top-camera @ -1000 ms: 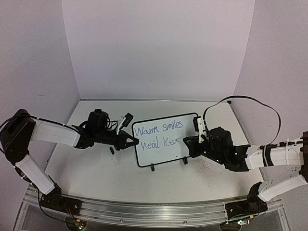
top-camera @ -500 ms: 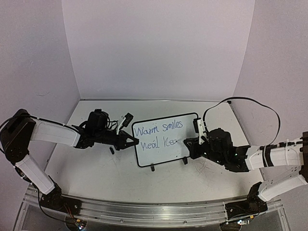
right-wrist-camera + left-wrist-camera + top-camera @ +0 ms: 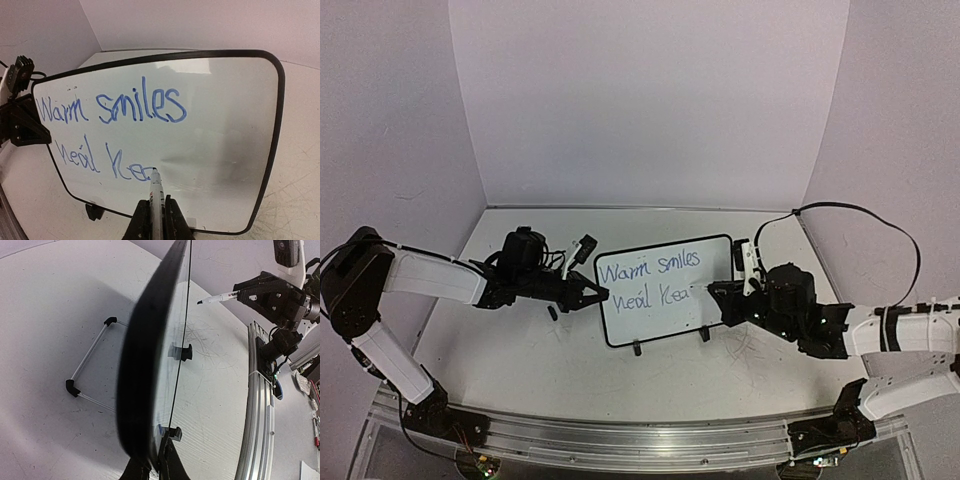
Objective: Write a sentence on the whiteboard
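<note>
Pale lilac walls [image 3: 650,100] close the scuffed white worktop [image 3: 540,360] at nine, twelve and three o'clock; aluminium rail [image 3: 640,440] at six.

Left wrist: whiteboard [image 3: 146,365] is showing you only blurred edge. Right wrist: picture bottom is cutting off right gripper [image 3: 156,204], marker [image 3: 155,184] barrel.

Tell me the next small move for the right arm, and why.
Probably draw the marker tip slightly rightward along the lower line to form the next letter: the sentence stops mid-word at the tip, bare whiteboard lies to its right, and the left fingers clamp the board's edge.
</note>
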Available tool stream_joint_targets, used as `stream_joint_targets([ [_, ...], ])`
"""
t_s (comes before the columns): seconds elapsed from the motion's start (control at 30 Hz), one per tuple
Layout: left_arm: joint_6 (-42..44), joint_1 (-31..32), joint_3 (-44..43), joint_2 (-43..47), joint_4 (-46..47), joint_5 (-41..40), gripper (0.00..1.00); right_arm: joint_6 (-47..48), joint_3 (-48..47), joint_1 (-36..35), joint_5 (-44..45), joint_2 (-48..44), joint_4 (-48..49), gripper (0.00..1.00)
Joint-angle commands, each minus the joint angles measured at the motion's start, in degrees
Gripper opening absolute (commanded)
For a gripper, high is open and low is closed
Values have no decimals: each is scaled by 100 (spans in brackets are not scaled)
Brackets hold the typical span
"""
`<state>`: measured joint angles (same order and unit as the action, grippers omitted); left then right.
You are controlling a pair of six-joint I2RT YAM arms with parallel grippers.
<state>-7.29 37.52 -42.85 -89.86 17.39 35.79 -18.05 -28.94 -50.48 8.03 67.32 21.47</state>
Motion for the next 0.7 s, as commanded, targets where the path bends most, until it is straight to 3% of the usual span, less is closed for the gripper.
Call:
stream_joint_targets([
  [0.0, 306, -69, -106, -37, -341, -917, 0, 127, -230, 37, -55, 171, 247, 0],
  [0.67, 325, -69, -84, 11, -355, -926, 0, 56, -291, 60, 427, 461, 235, 0],
])
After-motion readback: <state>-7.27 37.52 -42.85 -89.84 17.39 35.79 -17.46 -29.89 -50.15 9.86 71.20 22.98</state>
